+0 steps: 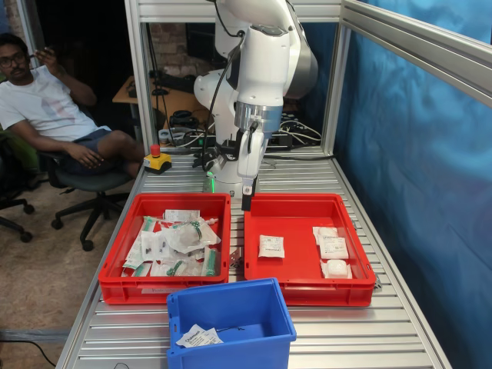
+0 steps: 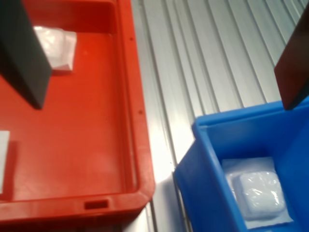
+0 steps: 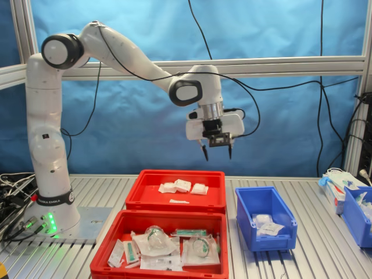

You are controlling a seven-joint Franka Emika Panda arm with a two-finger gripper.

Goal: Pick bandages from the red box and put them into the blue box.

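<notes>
**Empty gripper high between the red box and the blue box**

I see the gripper (image 3: pixel 215 150) hanging well above the table with its two dark fingers (image 2: pixel 21 53) spread apart and nothing between them. In the wrist view one finger sits over the red box (image 2: pixel 96 145) and the other over the rim of the blue box (image 2: pixel 212 159), with bare ribbed table (image 2: pixel 203 53) between the two boxes.

Inside the blue box I can make out a bandage (image 2: pixel 258 193), a white roll under clear wrap, lying on the floor of the bin. In the first exterior view the red box (image 1: pixel 304 277) holds the remaining bandages (image 1: pixel 270 246): one packet near its left side and three more along the side toward the first exterior view's right.

Beside it stands a second red tray (image 1: pixel 123 280), heaped with green-and-white wrappers (image 1: pixel 177 242). A seated man (image 1: pixel 46 104) is at the first exterior view's left.
</notes>
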